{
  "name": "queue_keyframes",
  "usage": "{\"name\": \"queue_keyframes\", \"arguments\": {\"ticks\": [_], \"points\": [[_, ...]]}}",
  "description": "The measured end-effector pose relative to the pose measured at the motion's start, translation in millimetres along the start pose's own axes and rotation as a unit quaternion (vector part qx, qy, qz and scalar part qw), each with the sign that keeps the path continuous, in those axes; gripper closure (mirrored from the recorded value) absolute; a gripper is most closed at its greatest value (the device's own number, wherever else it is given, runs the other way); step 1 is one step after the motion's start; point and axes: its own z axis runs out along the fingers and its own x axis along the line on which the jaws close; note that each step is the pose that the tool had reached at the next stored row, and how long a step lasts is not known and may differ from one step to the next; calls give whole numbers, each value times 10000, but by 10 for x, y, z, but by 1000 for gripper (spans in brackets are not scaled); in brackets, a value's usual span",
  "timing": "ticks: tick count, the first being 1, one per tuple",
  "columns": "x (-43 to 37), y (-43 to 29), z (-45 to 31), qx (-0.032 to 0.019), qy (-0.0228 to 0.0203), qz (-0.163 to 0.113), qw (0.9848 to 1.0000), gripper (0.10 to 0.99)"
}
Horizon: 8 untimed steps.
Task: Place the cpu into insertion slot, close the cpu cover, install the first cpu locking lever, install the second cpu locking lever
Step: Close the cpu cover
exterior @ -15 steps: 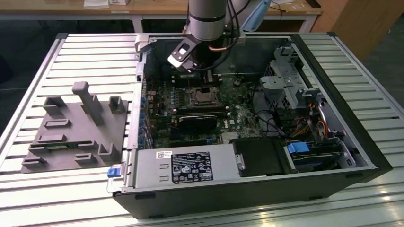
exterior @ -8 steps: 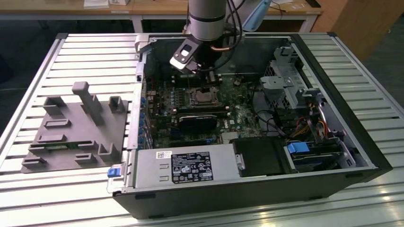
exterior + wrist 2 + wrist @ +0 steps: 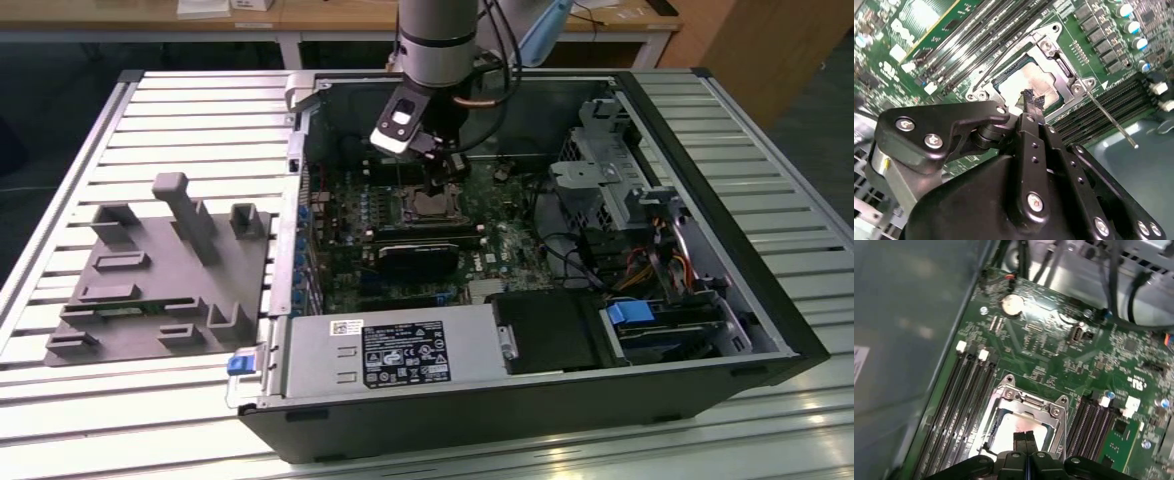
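Claw (image 3: 1025, 436) pressed together, empty — poised over the cpu (image 3: 1008, 431) seated under the cpu cover (image 3: 1029, 401).

Open air above the cpu cover (image 3: 1029, 401) leaves my pincer (image 3: 1025, 437) room; a thin lever (image 3: 1111, 120) juts alongside, memory slots (image 3: 961, 400) flank both sides.

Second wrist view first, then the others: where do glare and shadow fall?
Second wrist view: pale glare on the cpu top, the gripper dark in front of it. First wrist view: the cpu top washed pale. Exterior view: even light, bright streaks on the slatted table.
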Motion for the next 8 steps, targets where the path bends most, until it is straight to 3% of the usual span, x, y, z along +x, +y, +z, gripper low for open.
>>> {"name": "queue_keyframes", "arguments": {"ticks": [4,8], "points": [[0,0,1,-13,11,-360,9994,984],[0,0,2,-26,23,-726,9974,984]]}}
